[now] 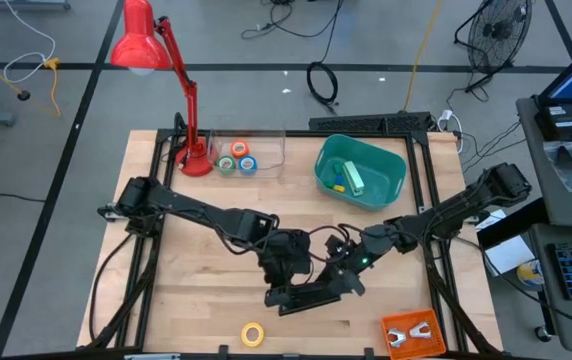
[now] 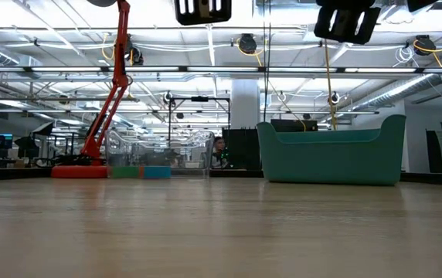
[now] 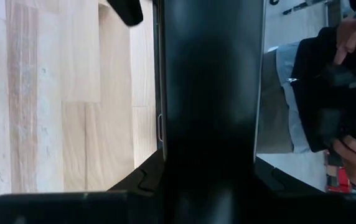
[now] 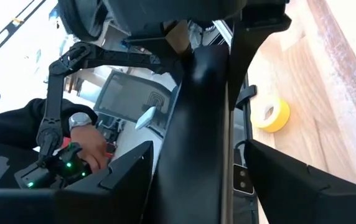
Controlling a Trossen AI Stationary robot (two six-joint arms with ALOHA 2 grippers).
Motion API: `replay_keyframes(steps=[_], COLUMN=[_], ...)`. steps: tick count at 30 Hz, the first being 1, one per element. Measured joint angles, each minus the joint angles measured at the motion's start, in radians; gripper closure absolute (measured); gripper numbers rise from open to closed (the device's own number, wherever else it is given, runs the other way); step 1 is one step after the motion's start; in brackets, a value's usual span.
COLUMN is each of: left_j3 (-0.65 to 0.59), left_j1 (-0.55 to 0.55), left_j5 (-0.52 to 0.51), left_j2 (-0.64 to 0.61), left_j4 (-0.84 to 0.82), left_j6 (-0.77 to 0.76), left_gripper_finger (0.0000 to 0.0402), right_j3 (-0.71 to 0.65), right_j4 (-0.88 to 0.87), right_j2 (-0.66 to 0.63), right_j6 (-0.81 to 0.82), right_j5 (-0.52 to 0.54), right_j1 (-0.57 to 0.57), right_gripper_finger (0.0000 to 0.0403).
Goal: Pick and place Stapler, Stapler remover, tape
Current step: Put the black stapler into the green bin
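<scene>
On the left of the wooden surface, at its far edge, stands a red desk lamp. Just beside its base sits a clear plastic box holding three tape rolls: orange, green and blue. In the low view this box shows as a transparent tub next to the lamp's base, with green and blue visible at its bottom.

Toward the middle, the left gripper reaches in from the left side and is clamped on the stapler, a long black bar held up above the front centre of the surface. The left wrist view shows the bar filling the space between the fingers. The yellow tape roll lies alone on the bare wood near the front edge, just in front of the stapler; it also shows in the right wrist view.

The right gripper comes in from the right and meets the stapler's other end, its jaws spread wide on either side of the bar without pressing it.

Farther right and back, a teal bin holds small yellow, blue and pale green pieces. At the front right corner lies an orange tray holding two silver staple removers.
</scene>
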Motion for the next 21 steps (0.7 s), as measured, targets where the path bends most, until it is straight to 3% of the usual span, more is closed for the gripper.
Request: replay_keyframes(steps=[4,13,21], left_j3=[0.0,0.0,0.0], left_j1=[0.001,0.003,0.011], left_j5=[-0.002,-0.002,0.0], left_j2=[0.0,0.0,0.0], left_j4=[0.018,0.01,-0.006], left_j6=[-0.001,-0.039,-0.017], left_gripper_finger=[0.0278,0.0278,0.0259], right_j3=[0.0,-0.001,-0.001], right_j4=[0.001,-0.011,-0.016], right_j2=[-0.001,0.0,0.0], right_j6=[0.007,0.006,0.011], right_j5=[-0.004,-0.018,-0.019], right_j1=[0.0,-0.001,0.0], right_gripper_finger=[0.0173,0.025,0.0246])
